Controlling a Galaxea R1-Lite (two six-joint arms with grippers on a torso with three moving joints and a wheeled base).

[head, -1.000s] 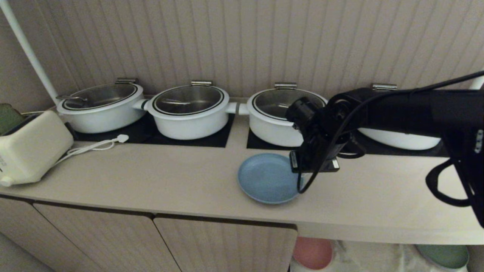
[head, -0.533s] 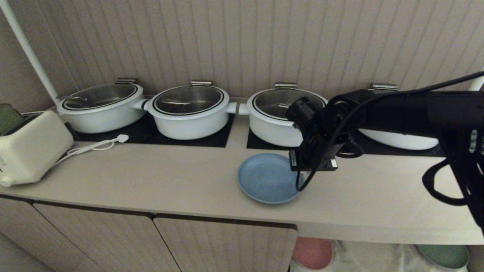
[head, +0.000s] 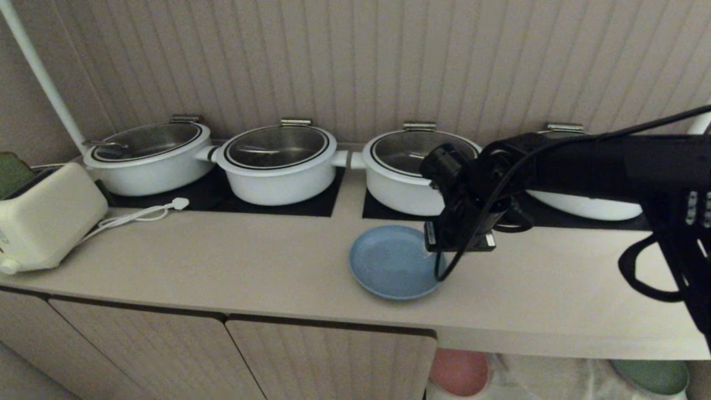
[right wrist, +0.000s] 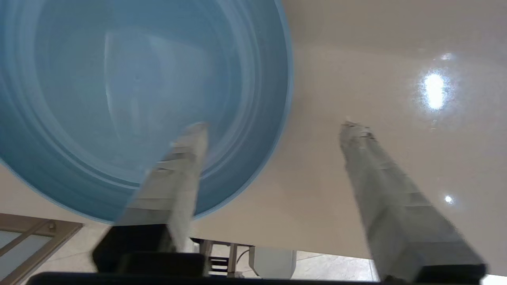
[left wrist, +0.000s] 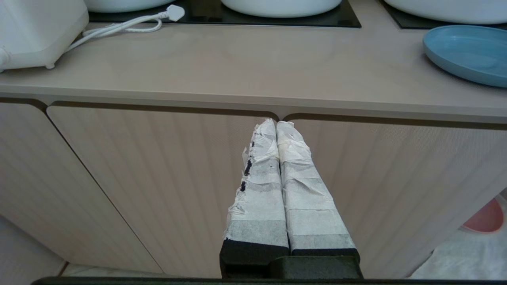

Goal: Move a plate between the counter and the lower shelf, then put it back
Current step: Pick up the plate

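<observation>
The blue plate (head: pixel 393 262) lies flat on the counter (head: pixel 250 266), near the front edge and just in front of the third white pot (head: pixel 414 172) from the left. The right arm reaches in from the right, and its gripper (right wrist: pixel 273 124) hangs over the plate's right rim. From the head view the wrist block hides the fingers, so you can't read them from there. The right wrist view settles it: the two taped fingers (right wrist: pixel 178 166) stand well apart, one over the inside of the plate, the other over bare counter beyond the rim, with nothing pinched between them. The rim runs between the two.

The left gripper (left wrist: pixel 276 122) shows only in its own wrist view. It sits low in front of the ribbed cabinet doors (left wrist: pixel 158 178), its taped fingers pressed together and holding nothing. That same view catches the plate's edge (left wrist: pixel 467 53) up on the counter, and a white appliance (left wrist: pixel 39 31) with its cord (left wrist: pixel 126 25) at the other end.

Only the head view shows the whole row of pots on the black hob panels (head: pixel 222 197), and, below the counter on the right, the lower shelf (head: pixel 555 378) with a pink plate (head: pixel 460 371) and a green plate (head: pixel 652 375) on white cloth
</observation>
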